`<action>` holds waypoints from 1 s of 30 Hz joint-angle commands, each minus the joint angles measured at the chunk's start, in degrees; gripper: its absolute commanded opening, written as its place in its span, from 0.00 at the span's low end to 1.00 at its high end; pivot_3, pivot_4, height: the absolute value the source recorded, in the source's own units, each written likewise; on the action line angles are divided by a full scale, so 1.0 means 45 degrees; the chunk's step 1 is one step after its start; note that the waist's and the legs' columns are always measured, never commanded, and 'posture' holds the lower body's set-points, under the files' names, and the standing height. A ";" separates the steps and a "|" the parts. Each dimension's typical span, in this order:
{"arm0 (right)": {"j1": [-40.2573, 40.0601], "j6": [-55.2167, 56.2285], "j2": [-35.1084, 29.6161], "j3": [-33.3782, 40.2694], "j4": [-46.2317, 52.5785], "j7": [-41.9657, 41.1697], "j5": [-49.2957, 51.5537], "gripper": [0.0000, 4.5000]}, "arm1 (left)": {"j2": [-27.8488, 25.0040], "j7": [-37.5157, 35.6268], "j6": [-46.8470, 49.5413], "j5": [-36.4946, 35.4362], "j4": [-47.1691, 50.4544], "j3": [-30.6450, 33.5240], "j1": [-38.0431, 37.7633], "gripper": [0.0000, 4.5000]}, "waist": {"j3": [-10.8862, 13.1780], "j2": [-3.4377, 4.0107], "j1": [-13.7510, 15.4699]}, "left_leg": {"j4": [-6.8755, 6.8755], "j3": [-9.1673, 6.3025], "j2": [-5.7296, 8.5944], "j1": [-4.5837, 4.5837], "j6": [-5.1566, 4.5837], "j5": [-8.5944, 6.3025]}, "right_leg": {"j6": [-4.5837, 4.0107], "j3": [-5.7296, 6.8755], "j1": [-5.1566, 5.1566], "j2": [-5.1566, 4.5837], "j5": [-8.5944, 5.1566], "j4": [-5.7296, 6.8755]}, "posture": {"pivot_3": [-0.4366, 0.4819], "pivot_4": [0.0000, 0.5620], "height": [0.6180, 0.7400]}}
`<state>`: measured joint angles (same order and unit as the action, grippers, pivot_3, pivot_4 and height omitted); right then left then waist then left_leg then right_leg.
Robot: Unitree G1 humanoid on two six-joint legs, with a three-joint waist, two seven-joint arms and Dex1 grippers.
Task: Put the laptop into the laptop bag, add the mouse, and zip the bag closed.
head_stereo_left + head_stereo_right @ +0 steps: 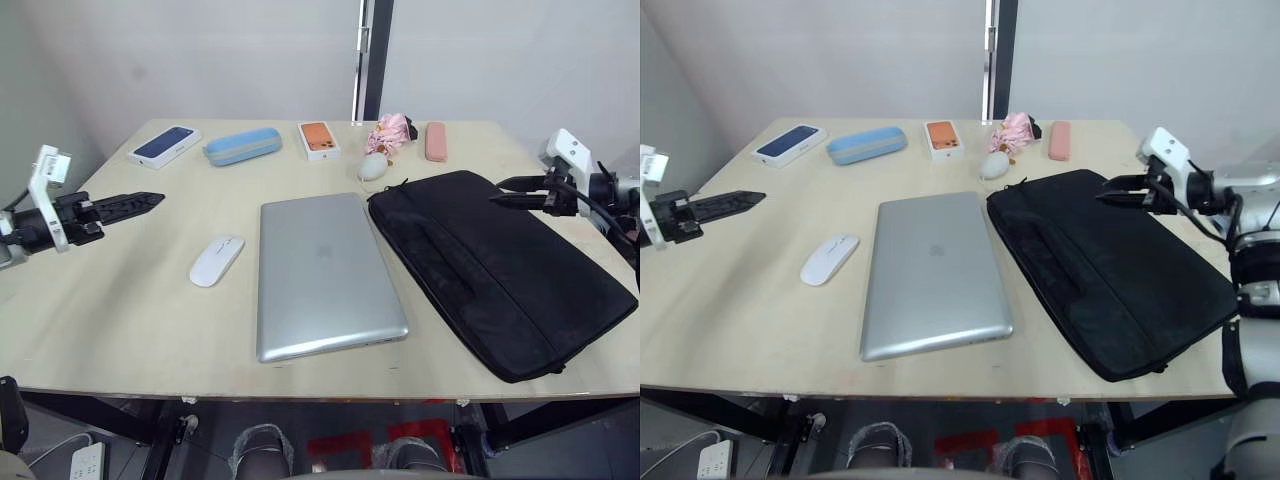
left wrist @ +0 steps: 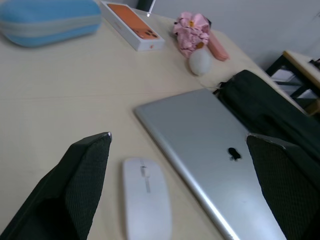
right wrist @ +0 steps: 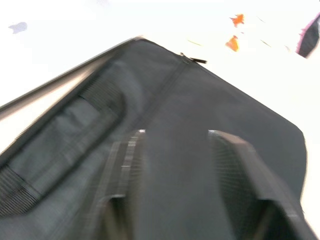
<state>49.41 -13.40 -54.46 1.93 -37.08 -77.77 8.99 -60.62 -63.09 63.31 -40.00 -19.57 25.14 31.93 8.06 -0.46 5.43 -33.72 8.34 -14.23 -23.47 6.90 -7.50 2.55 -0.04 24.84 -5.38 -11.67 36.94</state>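
Plainly, the laptop [image 1: 327, 273] lies closed at the counter's [image 1: 120, 330] middle, long axis running away from the robot, with the laptop bag [image 1: 497, 268] touching its far right corner and angling off rightward. The right gripper [image 1: 508, 191], slightly parted and empty, hovers over the bag's far edge, so it looks nearer. The left gripper [image 2: 177, 145], spread wide, faces the mouse [image 1: 217, 260] just left of the laptop.
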 commanded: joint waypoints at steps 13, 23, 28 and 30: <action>-0.2997 -0.3679 0.2351 -0.2108 0.8823 0.2772 -0.0124 0.01 | 0.1923 0.3675 0.6486 -0.3760 0.1168 -0.1538 -0.0183 1.00 | 0.0005 0.0009 0.0020 | -0.0019 -0.0039 0.0005 -0.0042 0.0006 0.0000 | -0.0002 0.0028 0.0007 -0.0001 -0.0002 0.0001 | 0.48 0.27 1.00; -0.3117 -0.2330 0.3136 -0.3766 0.7965 0.3958 -0.1740 0.01 | 0.3317 0.5293 0.6486 -0.3649 -0.0234 -0.1704 0.0465 1.00 | 0.0006 0.0010 0.0000 | -0.0023 -0.0048 0.0008 -0.0040 0.0014 0.0001 | 0.0001 0.0031 0.0002 -0.0003 0.0000 0.0011 | 0.48 0.27 1.00; -0.2942 -0.1553 0.3402 -0.4319 0.7154 0.4168 -0.2425 0.01 | 0.3985 0.5934 0.6486 -0.3298 -0.0236 -0.1932 0.0568 1.00 | 0.0005 0.0009 -0.0008 | -0.0022 -0.0049 0.0009 -0.0044 0.0014 0.0001 | 0.0002 0.0032 0.0001 -0.0003 0.0001 0.0002 | 0.48 0.27 1.00; -0.2894 -0.1245 0.3472 -0.4482 0.6841 0.4255 -0.2691 0.01 | 0.4144 0.6083 0.6486 -0.3319 -0.0263 -0.1954 0.0546 1.00 | 0.0005 0.0009 -0.0012 | -0.0022 -0.0050 0.0009 -0.0044 0.0014 0.0001 | 0.0002 0.0033 -0.0001 -0.0003 0.0001 0.0003 | 0.48 0.27 1.00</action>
<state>35.00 -20.81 -39.19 -18.26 -6.06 -59.30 -2.01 -41.97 -36.15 92.24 -55.25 -20.67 16.19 33.37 8.08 -0.42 5.37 -33.82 8.12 -14.19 -23.67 6.96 -7.49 2.57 0.11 24.84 -5.39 -11.66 36.95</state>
